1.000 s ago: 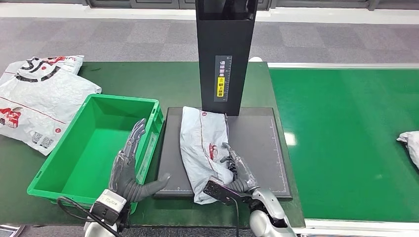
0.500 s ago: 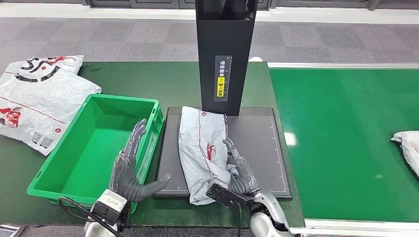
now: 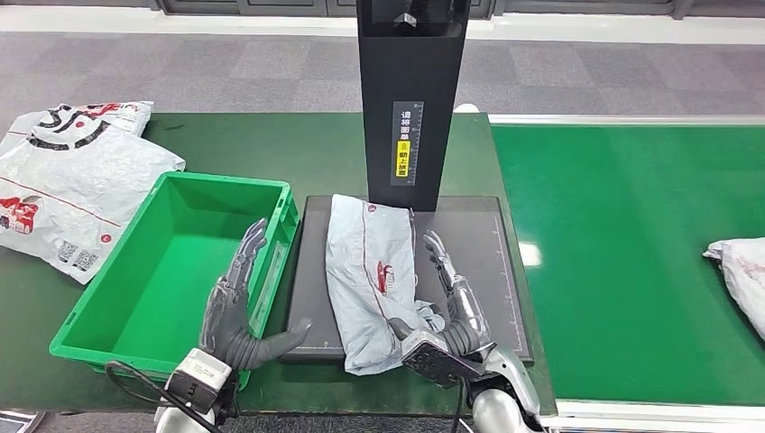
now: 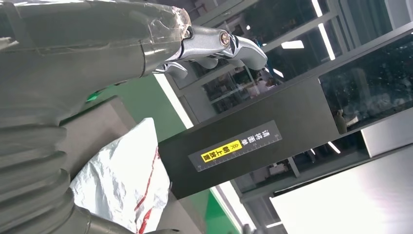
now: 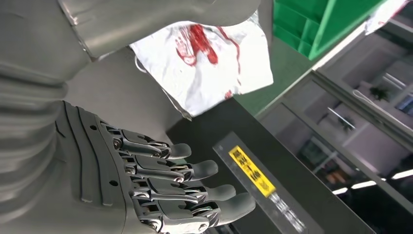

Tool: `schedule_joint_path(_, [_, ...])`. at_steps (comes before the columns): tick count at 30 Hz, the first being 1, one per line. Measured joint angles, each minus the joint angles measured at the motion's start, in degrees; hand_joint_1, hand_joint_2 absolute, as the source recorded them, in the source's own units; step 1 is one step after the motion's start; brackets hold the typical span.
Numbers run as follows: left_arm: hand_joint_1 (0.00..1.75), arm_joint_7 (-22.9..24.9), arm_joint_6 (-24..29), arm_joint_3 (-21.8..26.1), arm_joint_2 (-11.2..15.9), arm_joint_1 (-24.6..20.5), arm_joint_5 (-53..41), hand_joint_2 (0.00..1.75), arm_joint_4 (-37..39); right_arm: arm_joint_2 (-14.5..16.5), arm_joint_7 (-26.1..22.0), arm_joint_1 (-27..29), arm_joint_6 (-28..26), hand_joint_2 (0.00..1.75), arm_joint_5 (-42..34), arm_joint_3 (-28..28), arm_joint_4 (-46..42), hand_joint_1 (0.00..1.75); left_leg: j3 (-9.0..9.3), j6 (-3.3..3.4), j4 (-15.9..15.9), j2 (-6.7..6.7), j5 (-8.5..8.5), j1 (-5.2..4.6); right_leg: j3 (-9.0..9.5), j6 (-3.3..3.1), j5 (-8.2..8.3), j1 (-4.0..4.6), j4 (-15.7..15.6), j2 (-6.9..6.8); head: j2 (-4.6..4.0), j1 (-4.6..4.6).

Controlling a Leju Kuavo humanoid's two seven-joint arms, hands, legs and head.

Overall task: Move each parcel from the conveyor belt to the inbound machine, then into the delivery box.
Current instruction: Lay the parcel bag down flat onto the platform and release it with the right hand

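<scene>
A grey-white parcel (image 3: 370, 271) with red print lies lengthwise on the black plate (image 3: 474, 244) of the inbound machine, in front of its black tower (image 3: 410, 99). My right hand (image 3: 454, 307) hovers just right of the parcel with its fingers stretched out straight and its thumb at the parcel's near corner, holding nothing. The right wrist view shows those fingers (image 5: 195, 190) spread, the parcel (image 5: 209, 63) beyond them. My left hand (image 3: 239, 302) hovers open over the right rim of the green delivery box (image 3: 171, 262). A second parcel (image 3: 740, 275) lies on the green conveyor belt (image 3: 631, 253).
Two large white printed bags (image 3: 72, 180) lie on the dark green table left of the box. The tower stands close behind the parcel. Grey carpeted floor runs beyond the table.
My right hand has let go of the parcel, straightened its fingers and shifted right. The parcel on the belt has moved further into view from the right. The left hand has not moved.
</scene>
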Motion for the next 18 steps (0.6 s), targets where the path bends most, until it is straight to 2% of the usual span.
schedule_joint_path(7, [0.0, -0.01, 0.77, 0.01, 0.07, 1.83, -0.14, 1.75, -2.26, -2.23, 1.11, 0.94, 0.97, 1.75, 1.42, -0.1, -6.18, 0.0, -0.01, 0.01, 0.0, -0.01, -0.01, 0.0, 0.0, 0.0, -0.01, 0.0, 0.0, -0.01, 0.0, 0.0])
schedule_joint_path(11, [0.0, 0.14, 0.22, 0.03, 0.09, 2.5, 1.08, 1.75, -2.69, -2.81, -1.38, 3.25, -4.71, 1.75, -0.23, -1.54, -10.46, 0.0, -0.03, 0.03, 0.0, -0.03, -0.02, -0.01, -0.01, 0.01, -0.02, -0.01, 0.0, -0.04, 0.0, 0.0])
schedule_joint_path(15, [0.0, 1.58, -4.78, 0.06, 0.11, 2.67, 5.44, 1.75, -2.66, -2.85, -5.1, 5.87, -12.66, 1.75, -3.49, -4.2, -15.31, 0.0, -0.03, 0.03, 0.0, -0.04, -0.03, -0.01, -0.01, 0.01, -0.02, -0.01, 0.0, -0.04, 0.0, 0.0])
schedule_joint_path(18, [0.0, 3.13, -7.86, 0.06, 0.22, 2.64, 5.9, 1.75, -2.45, -2.85, -6.15, 7.45, -14.75, 1.75, -4.62, -5.78, -17.29, 0.0, -0.03, 0.03, 0.0, -0.02, -0.03, -0.01, -0.01, 0.01, -0.02, -0.01, 0.0, -0.04, 0.0, 0.0])
